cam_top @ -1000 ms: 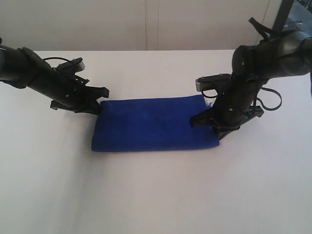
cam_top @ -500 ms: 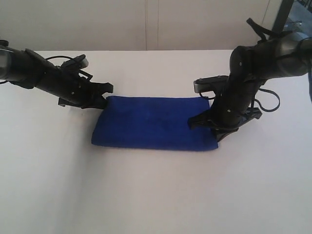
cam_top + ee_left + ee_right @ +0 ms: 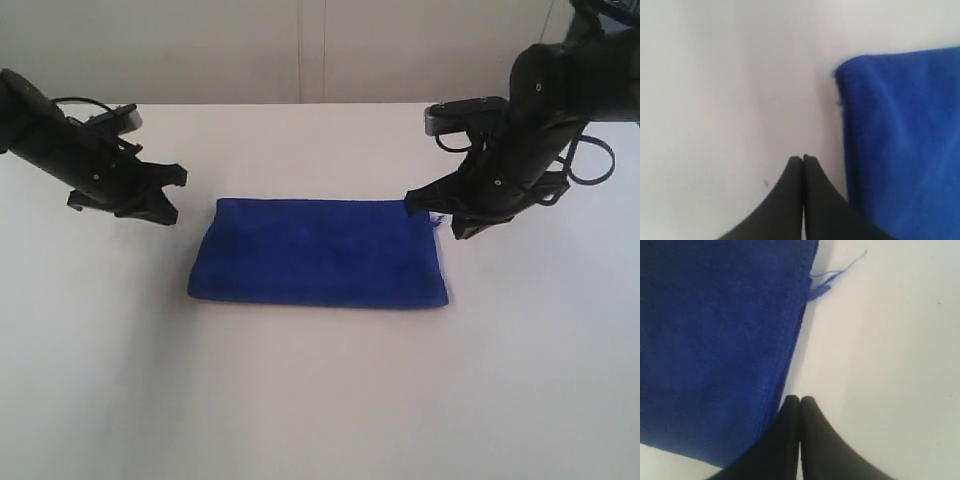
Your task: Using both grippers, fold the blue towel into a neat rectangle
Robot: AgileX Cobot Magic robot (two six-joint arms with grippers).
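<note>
Blue towel: the blue towel (image 3: 318,252) lies flat near the middle of the white desk (image 3: 320,400), folded into a rectangle with its long sides running from 9 o'clock to 3 o'clock in the exterior view; the 6 o'clock edge sits a little wider than the 12 o'clock edge.

Left end effector: the left end effector (image 3: 158,196) hangs off the cloth toward 10 o'clock from the towel's centre, apart from the far-left corner, with bare desk between them. In the left wrist view its two black fingers (image 3: 790,200) are pressed together with no gap and nothing between them — the towel's corner shows beside them, not touching.

Right end effector: the right end effector (image 3: 447,216) sits toward 2 o'clock from the towel's centre, just beside the far-right corner. The right wrist view shows its fingers (image 3: 817,445) closed tip to tip, empty, over bare desk right next to the towel's short edge, where stacked layers of cloth are visible.

Loose thread: a thin blue loose thread (image 3: 832,277) trails from that corner onto the desk — free of the fingers.
</note>
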